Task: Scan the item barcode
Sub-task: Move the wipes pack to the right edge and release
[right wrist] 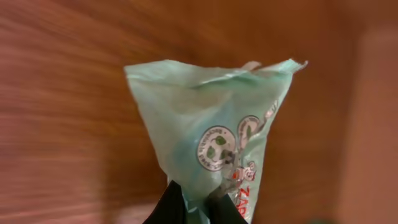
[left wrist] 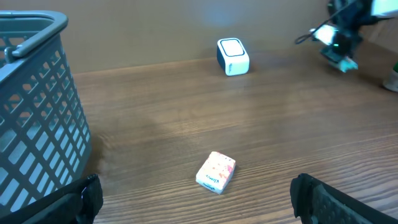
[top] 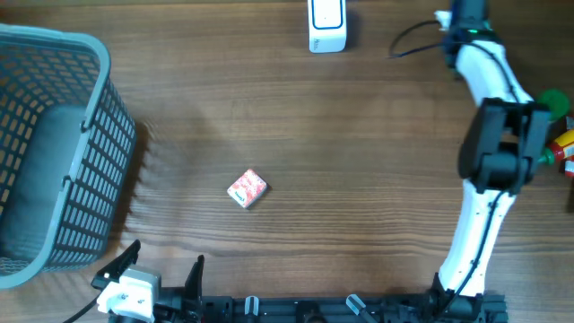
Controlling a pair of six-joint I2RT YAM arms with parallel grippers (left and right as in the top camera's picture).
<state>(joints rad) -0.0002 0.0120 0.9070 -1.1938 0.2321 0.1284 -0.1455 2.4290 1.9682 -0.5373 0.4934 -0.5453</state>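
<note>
Pinching a green packet's [right wrist: 211,124] edge, the right hand [right wrist: 193,204] hangs over the table [right wrist: 62,93].

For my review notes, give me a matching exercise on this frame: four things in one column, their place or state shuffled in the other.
Things:
1. basket
2. pink box
3. white scanner
4. green packet

Places or states:
A. at the far edge of the table, near the middle
B. pinched in the right end effector
C. standing at the left side
D. lying alone mid-table

Pairs: 1-C, 2-D, 3-A, 4-B
</note>
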